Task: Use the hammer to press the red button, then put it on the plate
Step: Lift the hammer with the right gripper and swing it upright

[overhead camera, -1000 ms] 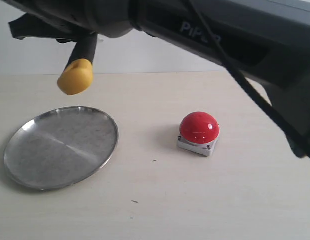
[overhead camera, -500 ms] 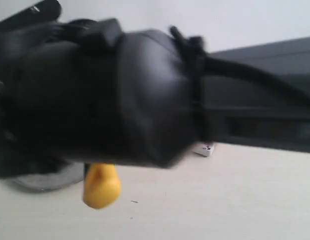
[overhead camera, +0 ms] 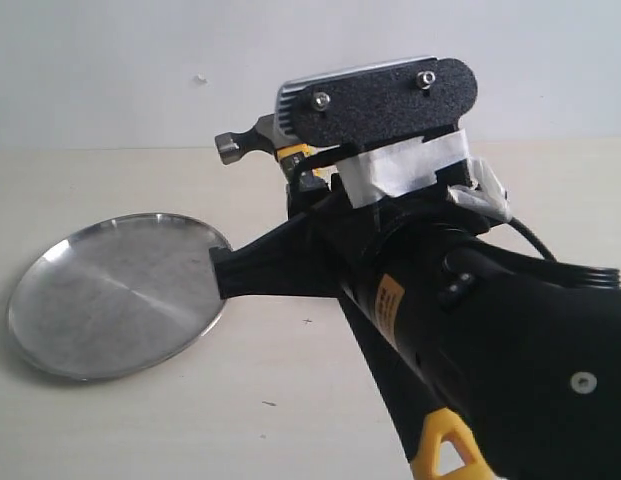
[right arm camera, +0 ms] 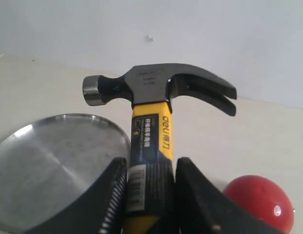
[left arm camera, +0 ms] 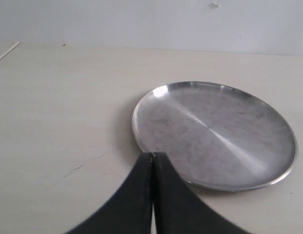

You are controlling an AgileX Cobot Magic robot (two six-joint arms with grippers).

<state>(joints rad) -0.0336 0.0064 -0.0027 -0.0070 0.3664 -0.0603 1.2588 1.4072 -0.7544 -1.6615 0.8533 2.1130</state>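
The right gripper (right arm camera: 152, 181) pinches the hammer (right arm camera: 150, 130) by its handle, head beyond the jaws. The left gripper (left arm camera: 152, 160) has its jaws pressed together.

The red button (right arm camera: 258, 202) shows only in the right wrist view (cropped by the frame edge); in the exterior view the right arm (overhead camera: 490, 340) hides it and most of the hammer (overhead camera: 233, 147).

The plate (left arm camera: 214, 134) is brushed, shiny metal. The button (right arm camera: 261, 202) is glossy; the hammer (right arm camera: 150, 92) head dark, smooth steel.
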